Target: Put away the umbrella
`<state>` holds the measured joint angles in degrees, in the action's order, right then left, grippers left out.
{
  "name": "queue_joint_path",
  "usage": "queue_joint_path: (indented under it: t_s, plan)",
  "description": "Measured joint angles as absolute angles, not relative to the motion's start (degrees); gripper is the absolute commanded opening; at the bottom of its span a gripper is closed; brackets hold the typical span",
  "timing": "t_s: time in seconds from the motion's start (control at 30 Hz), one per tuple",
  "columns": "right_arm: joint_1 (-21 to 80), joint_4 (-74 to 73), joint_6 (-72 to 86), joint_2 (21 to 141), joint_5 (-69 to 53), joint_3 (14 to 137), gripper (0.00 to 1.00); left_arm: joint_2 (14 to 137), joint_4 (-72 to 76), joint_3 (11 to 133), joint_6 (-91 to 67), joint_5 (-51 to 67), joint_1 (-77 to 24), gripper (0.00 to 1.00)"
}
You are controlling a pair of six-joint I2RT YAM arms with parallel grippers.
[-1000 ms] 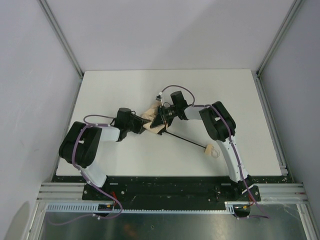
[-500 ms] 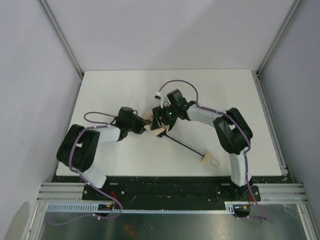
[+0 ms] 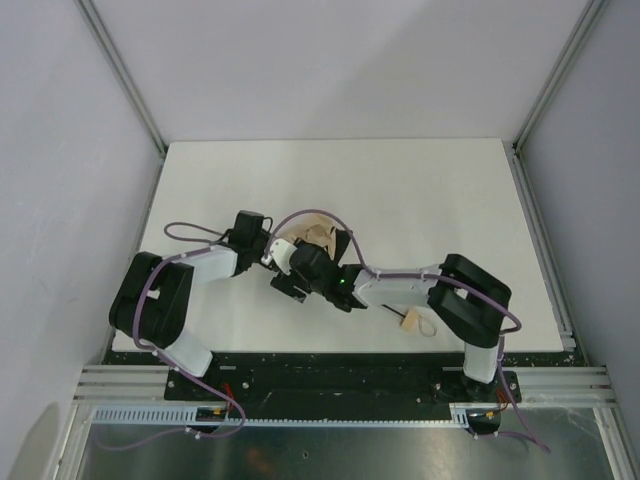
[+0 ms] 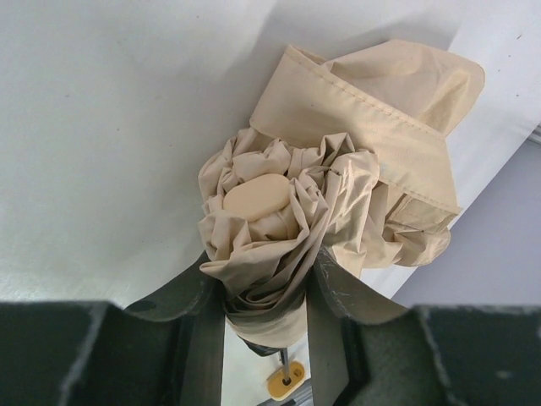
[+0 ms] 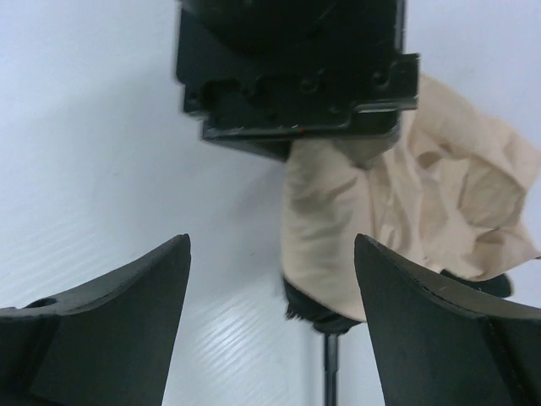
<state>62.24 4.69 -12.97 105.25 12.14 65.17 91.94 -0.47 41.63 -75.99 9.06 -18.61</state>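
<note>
White-topped table (image 3: 450, 200) is seen boxed in by plain grey walls and an aluminium frame. Both arms are reached in over its near middle, where the umbrella (image 3: 318, 232) is found, lying on the surface with its crumpled beige canopy (image 4: 287, 211) between the two wrists.

The left gripper (image 4: 264, 283) is clamped round the bunched fabric just under the cap, one finger pressed into each side of the bundle. The right gripper (image 5: 270, 254) is held spread wide with nothing between its fingers, just short of the canopy's lower end, where the thin black shaft (image 5: 330, 372) is seen to emerge. In the top view most of that shaft is hidden beneath the right arm; the small tan handle (image 3: 409, 320) and its wrist loop (image 3: 430, 327) are left lying near the table's front edge.

Gathering the canopy fabric round the shaft is judged to be the step in hand. It would be done best with the left hold kept firm, the loose fabric taken squarely, and the wrap kept close round the shaft, so that nothing is bent and no fabric is left loose.

No brand, label or writing can be read.
</note>
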Motion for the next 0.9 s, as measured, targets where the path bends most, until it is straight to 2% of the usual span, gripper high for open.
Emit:
queue_joint_path:
  t_s: [0.17,0.27,0.33,0.47,0.53,0.57,0.6,0.7,0.77,0.83,0.9]
  plan:
    - [62.26,12.95,-18.28,111.24,18.44,65.17,0.77,90.94,-3.07,41.65,-75.96,9.63,-18.22,0.0]
    - [61.47,16.38,-19.99,115.0,19.94,65.17,0.7,90.85,-4.27,41.82,-76.03,10.39,-18.04,0.0]
    - [60.9,18.94,-20.08,116.2,20.47,65.25,0.58,90.85,-5.02,42.06,-76.05,10.85,-17.82,0.0]
    - [59.4,19.92,-18.31,116.99,18.33,65.28,0.28,90.76,-5.96,42.63,-76.29,11.05,-17.67,0.0]
    - [58.83,19.9,-17.39,117.12,16.21,65.3,0.1,90.65,-6.52,42.76,-76.03,10.87,-17.54,0.0]
    - [58.33,19.57,-16.84,117.12,14.55,65.47,0.05,90.59,-6.94,42.94,-75.88,10.7,-17.47,0.03]
    - [57.63,18.98,-15.92,117.12,12.34,65.87,0.03,90.52,-7.35,43.16,-75.53,10.5,-17.37,0.14]
    - [54.72,17.26,-11.88,117.45,3.55,67.42,0.0,90.39,-9.28,44.4,-74.72,10.07,-16.62,0.57]
    - [51.75,16.53,-8.16,118.08,-4.54,68.71,0.0,89.95,-9.85,44.69,-73.43,10.13,-15.64,0.8]
    - [47.99,16.38,-3.42,119.09,-13.26,69.63,0.0,88.31,-10.72,44.45,-71.64,10.7,-14.39,0.94]
    - [45.32,16.69,0.38,120.01,-20.27,70.26,0.0,85.69,-10.79,43.7,-70.22,10.96,-13.02,0.98]
